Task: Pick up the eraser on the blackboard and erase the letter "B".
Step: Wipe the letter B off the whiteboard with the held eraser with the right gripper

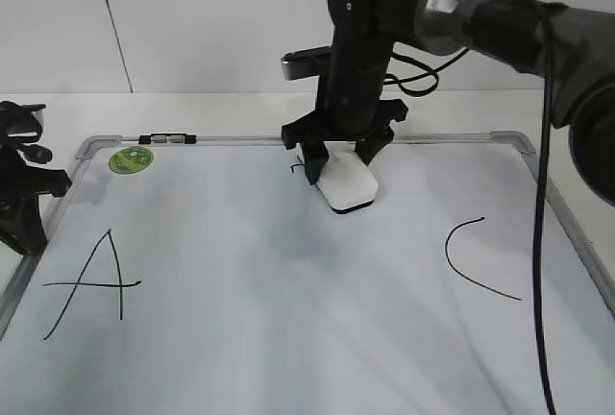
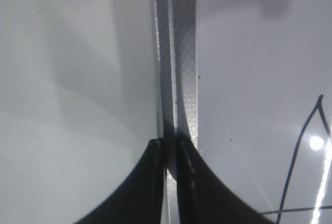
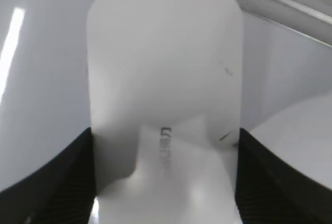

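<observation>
Exterior view: I have the right gripper (image 1: 339, 163) near the far edge of the blackboard (image 1: 288, 338), about midway between its far corners, pinching the eraser (image 1: 348, 185) between its fingers. The eraser's base rests on the board. A short dark stroke (image 1: 295, 167), all I can see of the letter "B", shows just left of the gripper; the rest is hidden or gone, I cannot tell which. "A" (image 1: 96, 280) sits toward the left edge, "C" (image 1: 476, 259) toward the right, and a green magnet (image 1: 131, 158) and a marker pen (image 1: 166, 137) lie at the far left corner.

Right wrist view: the eraser (image 3: 163, 94) fills the middle of the frame, its grey marking blurred.

Left wrist view: the left gripper (image 2: 171, 182) hangs over the frame (image 2: 181, 68), fingers pressed nearly together, tips in view.
</observation>
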Motion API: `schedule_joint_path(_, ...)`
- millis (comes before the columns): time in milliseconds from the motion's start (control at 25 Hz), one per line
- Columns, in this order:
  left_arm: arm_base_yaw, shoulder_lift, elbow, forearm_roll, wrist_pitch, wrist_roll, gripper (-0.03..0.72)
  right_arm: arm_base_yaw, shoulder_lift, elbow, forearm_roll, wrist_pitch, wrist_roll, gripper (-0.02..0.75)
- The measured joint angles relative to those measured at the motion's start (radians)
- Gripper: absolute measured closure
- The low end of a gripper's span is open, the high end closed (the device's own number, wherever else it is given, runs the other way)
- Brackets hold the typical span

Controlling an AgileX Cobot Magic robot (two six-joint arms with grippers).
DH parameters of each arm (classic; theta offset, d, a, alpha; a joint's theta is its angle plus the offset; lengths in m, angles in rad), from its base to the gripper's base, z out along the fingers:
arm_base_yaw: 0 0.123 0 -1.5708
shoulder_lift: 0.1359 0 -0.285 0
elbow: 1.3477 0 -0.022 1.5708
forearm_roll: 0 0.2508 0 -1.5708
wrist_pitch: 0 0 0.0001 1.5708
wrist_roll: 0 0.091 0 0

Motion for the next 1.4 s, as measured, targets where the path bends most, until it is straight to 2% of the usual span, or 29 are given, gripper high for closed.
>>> schedule_joint_path(400,0.0,0.0,0.0,0.0,0.0,0.0,0.657,0.183,0.039,-0.066,0.069,-0.009,-0.032,0.179)
schedule_joint_path(560,0.0,0.0,0.0,0.0,0.0,0.0,0.657,0.21,0.048,-0.087,0.086,-0.009,-0.036,0.179)
schedule_joint_path(760,0.0,0.0,0.0,0.0,0.0,0.0,0.657,0.173,0.051,-0.09,0.064,-0.009,-0.028,0.179)
schedule_joint_path(1000,0.0,0.0,0.0,0.0,0.0,0.0,0.657,0.021,0.051,-0.09,0.019,-0.009,-0.026,0.179)
schedule_joint_path(1120,0.0,0.0,0.0,0.0,-0.003,0.0,0.657,-0.044,0.051,-0.091,0.033,0.003,-0.025,0.179)
schedule_joint_path(1400,0.0,0.002,0.0,-0.01,-0.007,0.0,0.657,-0.06,0.047,-0.091,0.071,0.011,-0.025,0.179)
